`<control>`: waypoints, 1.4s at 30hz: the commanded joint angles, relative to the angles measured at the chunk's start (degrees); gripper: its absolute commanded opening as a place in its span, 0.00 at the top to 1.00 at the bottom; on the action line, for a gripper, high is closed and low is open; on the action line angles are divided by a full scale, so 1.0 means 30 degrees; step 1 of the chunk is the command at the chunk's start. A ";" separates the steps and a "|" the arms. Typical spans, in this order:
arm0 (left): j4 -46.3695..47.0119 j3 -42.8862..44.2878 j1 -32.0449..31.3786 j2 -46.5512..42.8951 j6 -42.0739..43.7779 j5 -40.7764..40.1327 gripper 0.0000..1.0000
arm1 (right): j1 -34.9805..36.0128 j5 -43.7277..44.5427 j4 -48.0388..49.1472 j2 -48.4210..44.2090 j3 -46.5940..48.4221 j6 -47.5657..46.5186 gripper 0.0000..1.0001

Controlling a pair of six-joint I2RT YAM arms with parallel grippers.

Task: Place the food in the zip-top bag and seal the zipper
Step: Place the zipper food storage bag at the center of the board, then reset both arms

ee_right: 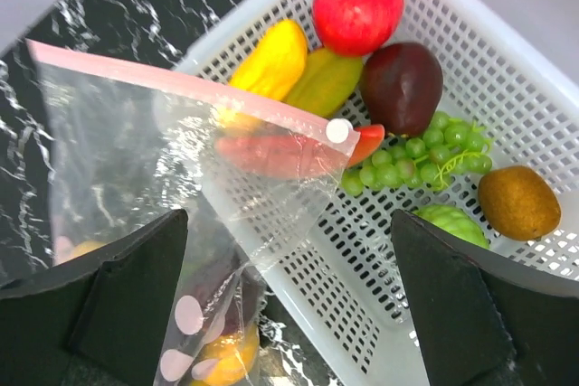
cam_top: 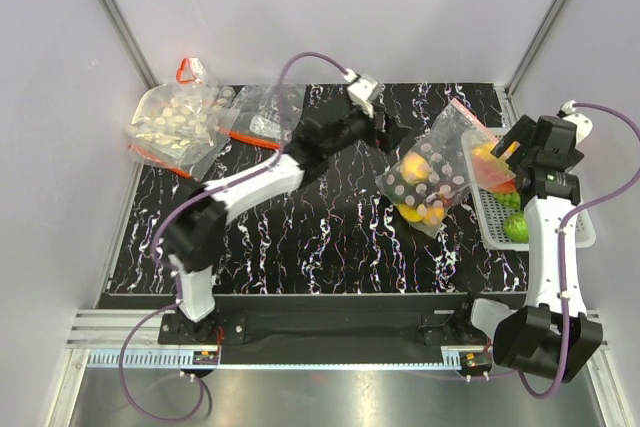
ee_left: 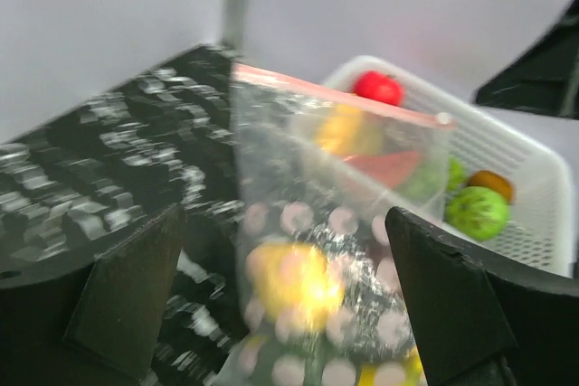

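Observation:
The dotted zip-top bag (cam_top: 428, 179) lies on the black marbled table, its mouth leaning on the white basket (cam_top: 487, 219). It holds yellow and orange food (cam_top: 415, 169). Its red-orange zipper (ee_right: 181, 88) runs across the mouth, with a white slider (ee_right: 339, 130) at the end. My left gripper (cam_top: 388, 131) is open just left of the bag, and the bag (ee_left: 335, 250) lies beyond its fingers. My right gripper (cam_top: 508, 152) is open and empty above the basket rim (ee_right: 298, 259) and the bag's mouth. The basket holds a red apple (ee_right: 357, 6), yellow fruit (ee_right: 271, 61), dark purple fruit (ee_right: 403, 86), grapes (ee_right: 425, 155) and a kiwi (ee_right: 517, 202).
A second dotted bag with a red strip (cam_top: 178, 122) and a smaller clear bag (cam_top: 265, 109) lie at the back left. White walls close in on the table at the back and sides. The basket stands against the right edge.

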 commanded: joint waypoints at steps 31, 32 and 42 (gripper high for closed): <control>-1.8455 -1.1291 0.0929 -2.3262 -0.1874 -1.0631 0.01 | -0.0045 -0.5686 -0.0823 -0.7166 -0.2504 0.4100 0.00; -1.8367 -1.1409 0.0958 -2.3525 -0.1495 -1.0457 0.01 | -0.0045 -0.5802 -0.0618 -0.7317 -0.2884 0.4071 0.00; -1.7694 -1.2405 0.0900 -2.3879 -0.0437 -0.7527 0.01 | -0.0045 -0.7064 -0.0615 -0.6498 -0.2859 0.3456 0.00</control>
